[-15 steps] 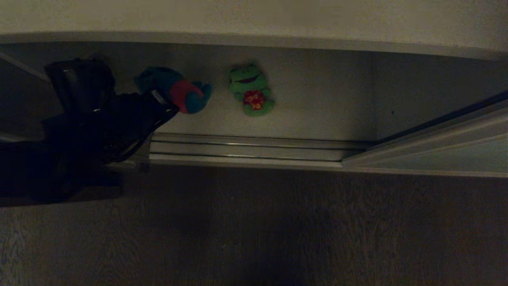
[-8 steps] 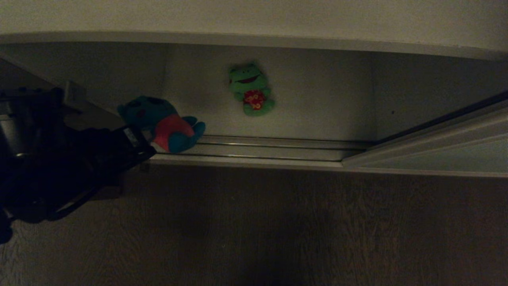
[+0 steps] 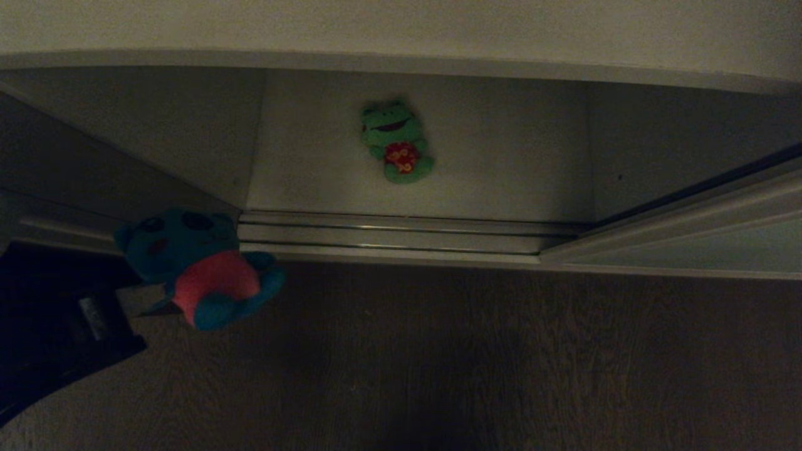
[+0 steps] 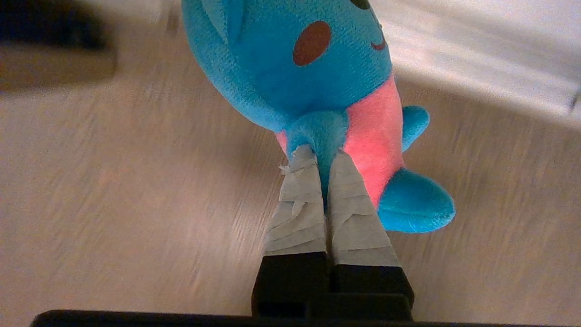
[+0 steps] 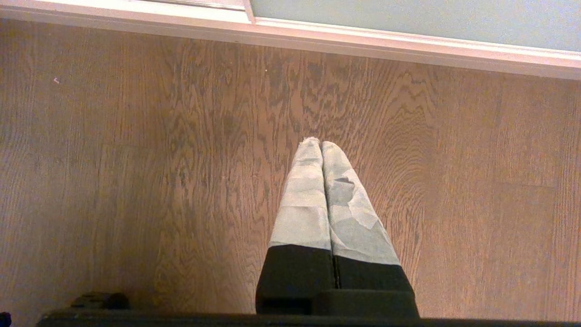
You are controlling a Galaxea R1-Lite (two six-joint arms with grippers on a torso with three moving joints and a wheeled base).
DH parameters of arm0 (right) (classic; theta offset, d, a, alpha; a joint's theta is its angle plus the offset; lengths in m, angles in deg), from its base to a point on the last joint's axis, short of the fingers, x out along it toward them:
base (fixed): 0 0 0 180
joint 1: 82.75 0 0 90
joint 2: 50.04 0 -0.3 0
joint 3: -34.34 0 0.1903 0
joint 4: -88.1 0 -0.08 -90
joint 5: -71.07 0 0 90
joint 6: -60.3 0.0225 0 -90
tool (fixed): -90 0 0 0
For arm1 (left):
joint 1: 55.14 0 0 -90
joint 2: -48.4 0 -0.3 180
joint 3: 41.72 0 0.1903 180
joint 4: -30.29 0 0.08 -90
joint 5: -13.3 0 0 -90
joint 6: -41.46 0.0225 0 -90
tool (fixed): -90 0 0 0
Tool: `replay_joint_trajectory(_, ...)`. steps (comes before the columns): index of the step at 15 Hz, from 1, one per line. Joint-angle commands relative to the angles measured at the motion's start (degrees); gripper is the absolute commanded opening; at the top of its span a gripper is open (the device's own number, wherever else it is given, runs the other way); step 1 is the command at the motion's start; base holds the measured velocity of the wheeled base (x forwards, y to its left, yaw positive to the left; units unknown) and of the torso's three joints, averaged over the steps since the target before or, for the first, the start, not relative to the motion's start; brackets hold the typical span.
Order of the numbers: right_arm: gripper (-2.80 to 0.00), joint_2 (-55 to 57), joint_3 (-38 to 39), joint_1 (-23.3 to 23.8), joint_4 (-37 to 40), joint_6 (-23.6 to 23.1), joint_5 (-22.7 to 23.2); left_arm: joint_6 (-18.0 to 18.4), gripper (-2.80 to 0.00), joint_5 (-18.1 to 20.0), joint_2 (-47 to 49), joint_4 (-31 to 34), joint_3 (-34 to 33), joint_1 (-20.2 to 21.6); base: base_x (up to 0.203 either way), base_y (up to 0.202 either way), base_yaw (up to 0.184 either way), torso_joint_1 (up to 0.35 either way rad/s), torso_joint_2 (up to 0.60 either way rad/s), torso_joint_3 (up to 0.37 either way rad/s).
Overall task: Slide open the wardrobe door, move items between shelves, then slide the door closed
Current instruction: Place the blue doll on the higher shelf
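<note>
My left gripper point(image 4: 321, 156) is shut on an arm of the blue plush toy point(image 4: 308, 68) with the pink-red belly. In the head view the blue toy point(image 3: 200, 269) hangs at the lower left, outside the wardrobe and above the wooden floor, with the dark left arm point(image 3: 56, 338) behind it. The green frog point(image 3: 396, 143) lies on the white shelf point(image 3: 501, 181) inside the wardrobe. The sliding wardrobe door point(image 3: 702, 247) stands pushed to the right, leaving the opening free. My right gripper point(image 5: 321, 144) is shut on nothing, parked above the floor.
The door's metal track point(image 3: 401, 235) runs along the shelf's front edge. Wooden floor point(image 3: 476, 363) fills the near half of the head view. White walls bound the shelf on the left and the right. The door's pale panel point(image 5: 408, 18) shows in the right wrist view.
The left gripper has drawn back out of the wardrobe with the blue toy, from beside the frog on the shelf, over the track, to above the floor. The frog has not moved.
</note>
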Motion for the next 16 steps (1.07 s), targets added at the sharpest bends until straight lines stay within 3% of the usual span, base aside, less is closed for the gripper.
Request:
replay_joint_trajectory(1,-2.8,-0.2,0.0,0.0,0.0,0.0,0.0,0.5,-2.8,0.5,-9.3,8.9,-0.6,0.3,0.0,0.0,0.0,0.0,0.0,0.0)
replay_joint_trajectory(3,-2.8,-0.2,0.0,0.0,0.0,0.0,0.0,2.5,-2.8,2.9,-14.4,16.3,-0.5,3.2,0.0,0.0,0.0,0.0,0.0,0.0)
replay_joint_trajectory(5,-2.8,-0.2,0.0,0.0,0.0,0.0,0.0,5.4,-2.8,6.6,-17.8,18.7,0.0,9.1,0.0,0.0,0.0,0.0,0.0,0.0)
replay_joint_trajectory(8,-2.8,-0.2,0.0,0.0,0.0,0.0,0.0,13.0,-2.8,11.8,-25.1,19.7,-1.7,15.5,0.0,0.0,0.0,0.0,0.0,0.0)
replay_joint_trajectory(12,-2.8,-0.1,0.0,0.0,0.0,0.0,0.0,16.0,-2.8,12.7,-35.2,23.3,-4.4,16.4,0.0,0.0,0.0,0.0,0.0,0.0)
replay_joint_trajectory(16,-2.8,-0.2,0.0,0.0,0.0,0.0,0.0,19.0,-2.8,12.6,-45.2,24.2,-12.3,16.9,0.0,0.0,0.0,0.0,0.0,0.0)
